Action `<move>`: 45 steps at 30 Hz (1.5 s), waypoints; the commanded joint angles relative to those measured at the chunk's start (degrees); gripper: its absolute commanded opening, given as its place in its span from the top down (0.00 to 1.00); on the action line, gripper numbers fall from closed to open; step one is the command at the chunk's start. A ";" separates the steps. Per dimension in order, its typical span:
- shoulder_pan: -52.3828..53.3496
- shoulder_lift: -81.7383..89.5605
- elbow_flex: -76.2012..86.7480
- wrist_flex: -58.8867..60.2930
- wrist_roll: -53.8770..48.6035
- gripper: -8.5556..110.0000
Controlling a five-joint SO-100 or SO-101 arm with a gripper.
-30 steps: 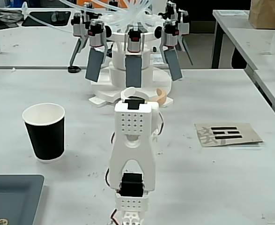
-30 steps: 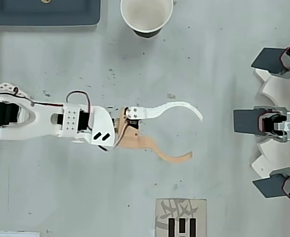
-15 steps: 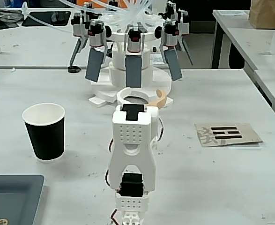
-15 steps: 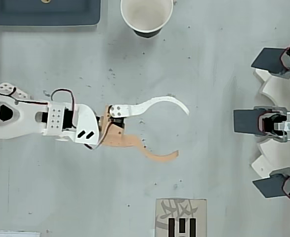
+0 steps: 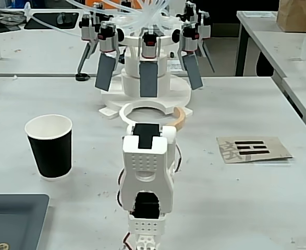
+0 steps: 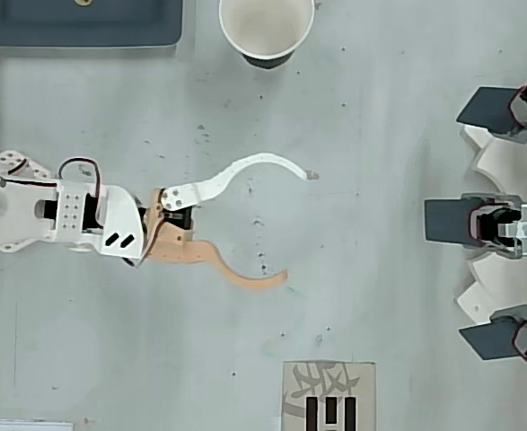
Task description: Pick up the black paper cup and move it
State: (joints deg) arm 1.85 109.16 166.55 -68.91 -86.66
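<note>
Above the bare table my gripper (image 6: 297, 224) hangs with jaws wide apart, well short of the black paper cup (image 6: 266, 30); next I must swing toward it.

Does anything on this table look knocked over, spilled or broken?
Nothing stands out. The black paper cup stands upright and looks empty in the overhead view, and the gripper is open, well clear of it.
</note>
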 commanded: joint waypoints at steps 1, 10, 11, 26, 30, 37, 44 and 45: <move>0.18 3.25 1.93 -2.90 1.23 0.64; -0.26 7.91 10.28 -6.59 2.46 0.57; -0.44 8.17 10.72 -6.77 2.46 0.56; -11.43 10.46 12.39 -9.23 -2.64 0.46; -13.54 10.37 12.39 -9.23 -3.78 0.46; -19.25 9.84 12.39 -9.49 -4.31 0.46; -24.61 8.09 11.69 -9.58 -4.04 0.45; -25.22 7.65 11.43 -9.58 -3.87 0.45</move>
State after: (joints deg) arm -22.15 117.25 177.89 -77.34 -90.70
